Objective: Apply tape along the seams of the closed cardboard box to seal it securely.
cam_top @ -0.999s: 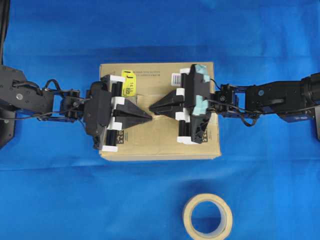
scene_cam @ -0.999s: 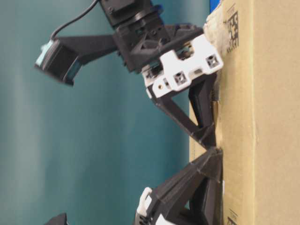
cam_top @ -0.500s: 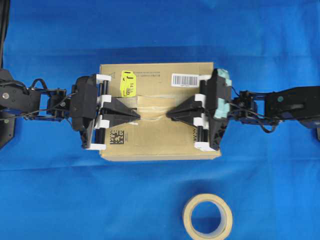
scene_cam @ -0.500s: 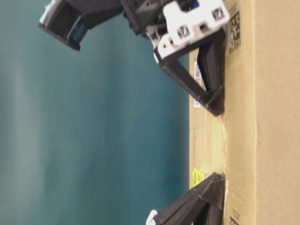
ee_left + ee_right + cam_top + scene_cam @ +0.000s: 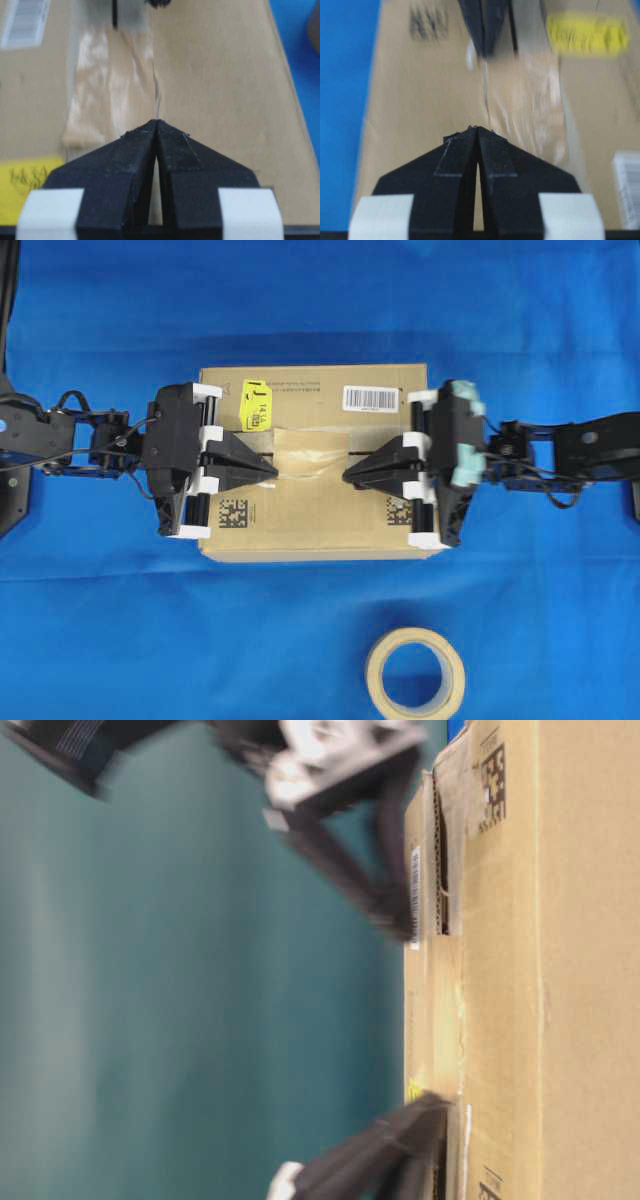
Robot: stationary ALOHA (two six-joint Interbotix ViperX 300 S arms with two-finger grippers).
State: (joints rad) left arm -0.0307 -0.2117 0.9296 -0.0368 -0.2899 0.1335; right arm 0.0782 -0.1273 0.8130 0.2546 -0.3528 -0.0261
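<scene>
The brown cardboard box (image 5: pixel 320 525) lies flat, with its yellow sticker (image 5: pixel 258 405) and white barcode label (image 5: pixel 370 398) on top. A short tan tape (image 5: pixel 312 453) lies along the middle of the top, over the seam. The dark seam (image 5: pixel 368 453) shows beyond the tape's right end. My left gripper (image 5: pixel 275 468) is shut and empty, tip at the tape's left end. My right gripper (image 5: pixel 347 472) is shut and empty, tip at the tape's right end. The left wrist view shows the shut tips (image 5: pixel 157 121) beside the tape (image 5: pixel 112 85). The right wrist view shows the same (image 5: pixel 476 128).
A cream tape roll (image 5: pixel 415 672) lies on the blue cloth (image 5: pixel 100 640) in front of the box. Two black matrix codes (image 5: pixel 232 513) sit near the box's front corners. In the table-level view the right gripper (image 5: pixel 385 915) is blurred above the box top.
Both grippers slid apart from the middle of the box, left going left and right going right, uncovering the tape between them. Both stayed shut.
</scene>
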